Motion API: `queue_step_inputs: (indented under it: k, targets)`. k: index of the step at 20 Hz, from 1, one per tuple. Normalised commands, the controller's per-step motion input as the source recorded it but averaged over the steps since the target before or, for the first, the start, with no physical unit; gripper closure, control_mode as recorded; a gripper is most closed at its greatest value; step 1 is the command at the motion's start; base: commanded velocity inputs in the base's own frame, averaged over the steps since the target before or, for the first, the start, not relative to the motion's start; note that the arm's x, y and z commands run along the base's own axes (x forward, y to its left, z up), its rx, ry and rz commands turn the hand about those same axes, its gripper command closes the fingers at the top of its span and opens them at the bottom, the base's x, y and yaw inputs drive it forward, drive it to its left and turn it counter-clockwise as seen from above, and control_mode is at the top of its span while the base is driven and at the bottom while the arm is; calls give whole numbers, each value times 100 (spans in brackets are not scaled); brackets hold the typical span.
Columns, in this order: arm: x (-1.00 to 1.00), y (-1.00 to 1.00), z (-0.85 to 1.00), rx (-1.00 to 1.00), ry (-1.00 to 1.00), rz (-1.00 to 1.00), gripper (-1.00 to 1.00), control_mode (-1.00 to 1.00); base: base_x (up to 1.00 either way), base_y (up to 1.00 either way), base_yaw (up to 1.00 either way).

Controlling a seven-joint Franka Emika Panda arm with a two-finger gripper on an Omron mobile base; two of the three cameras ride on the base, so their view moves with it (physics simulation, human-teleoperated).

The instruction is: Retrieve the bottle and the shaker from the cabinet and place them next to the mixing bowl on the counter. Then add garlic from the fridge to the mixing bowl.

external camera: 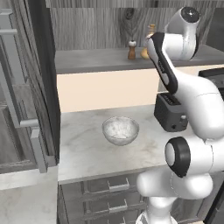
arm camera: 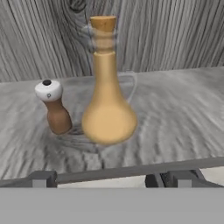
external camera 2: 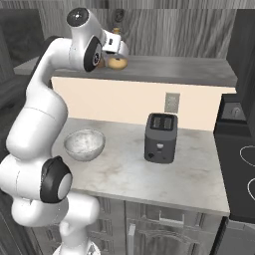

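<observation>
Step 1, fetching the bottle (arm camera: 108,105): it stands center frame on the cabinet (arm camera: 175,39) shelf, shaker (arm camera: 53,107) just left. The pincer (arm camera: 101,178), released wide at bottom frame, next must advance around the bottle's base and clench.

1. The bottle (arm camera: 107,100) is tan-yellow and gourd-shaped, standing upright on the cabinet (external camera: 87,26) shelf.
2. The shaker (arm camera: 54,106), brown with a white top, stands upright just beside the bottle.
3. The mixing bowl (external camera: 120,130), whitish glass, sits upright on the counter (external camera: 83,148) below the shelf.
4. The counter is pale marbled stone over grey drawers.
</observation>
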Motion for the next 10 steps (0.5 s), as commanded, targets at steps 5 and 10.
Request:
queue_step_inputs:
  k: [5,10]
  targets:
    - [44,0,0,0,0,-8,-100,-100,0,0,0]
    - [31,0,0,3,0,-1,-100,-100,0,0,0]
